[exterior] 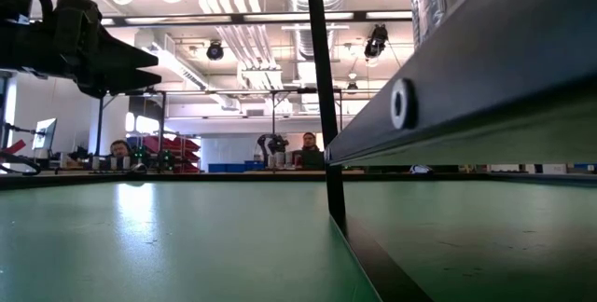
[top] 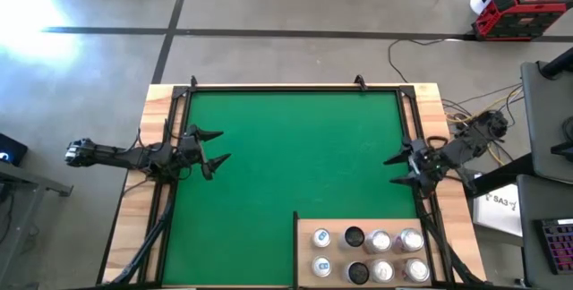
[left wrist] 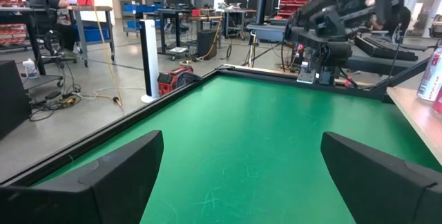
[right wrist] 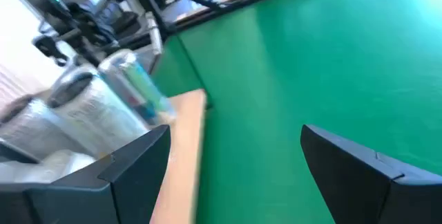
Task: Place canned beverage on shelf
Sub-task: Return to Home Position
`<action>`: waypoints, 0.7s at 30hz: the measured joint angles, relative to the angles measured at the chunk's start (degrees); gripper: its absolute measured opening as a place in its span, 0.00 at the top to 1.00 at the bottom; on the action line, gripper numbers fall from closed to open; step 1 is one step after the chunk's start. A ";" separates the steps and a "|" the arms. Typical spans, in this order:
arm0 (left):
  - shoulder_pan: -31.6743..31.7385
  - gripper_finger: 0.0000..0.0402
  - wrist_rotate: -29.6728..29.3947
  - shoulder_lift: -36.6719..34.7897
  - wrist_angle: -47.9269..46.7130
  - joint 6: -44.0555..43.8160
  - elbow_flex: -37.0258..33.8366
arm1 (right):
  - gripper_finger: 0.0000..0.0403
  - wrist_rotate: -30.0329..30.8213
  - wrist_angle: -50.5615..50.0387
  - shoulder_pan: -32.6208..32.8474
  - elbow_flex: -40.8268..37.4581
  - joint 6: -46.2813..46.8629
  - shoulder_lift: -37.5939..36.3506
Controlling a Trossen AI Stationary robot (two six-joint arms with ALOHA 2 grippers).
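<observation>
Eight cans (top: 380,240) stand on the shelf (top: 304,252) in the mat's (top: 295,147) right corner. The left gripper (top: 218,147) and right gripper (top: 392,171) are spread wide and empty at its side edges.

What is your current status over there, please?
Left gripper open, empty, at mat's left edge. Right gripper open, empty, at right edge. Eight cans standing in two rows on shelf. Nothing in the way.
</observation>
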 joint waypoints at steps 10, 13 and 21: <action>0.00 0.06 -0.03 0.04 0.04 0.02 0.00 | 0.22 3.70 0.32 -0.02 -2.86 -2.54 -5.95; 0.00 0.06 -0.03 0.09 0.03 0.02 0.00 | 0.22 4.73 0.10 -0.02 -2.98 -2.24 -5.75; 0.00 0.06 -0.04 0.15 0.04 0.02 -0.02 | 0.22 8.42 8.76 -0.02 -7.50 -8.32 -4.05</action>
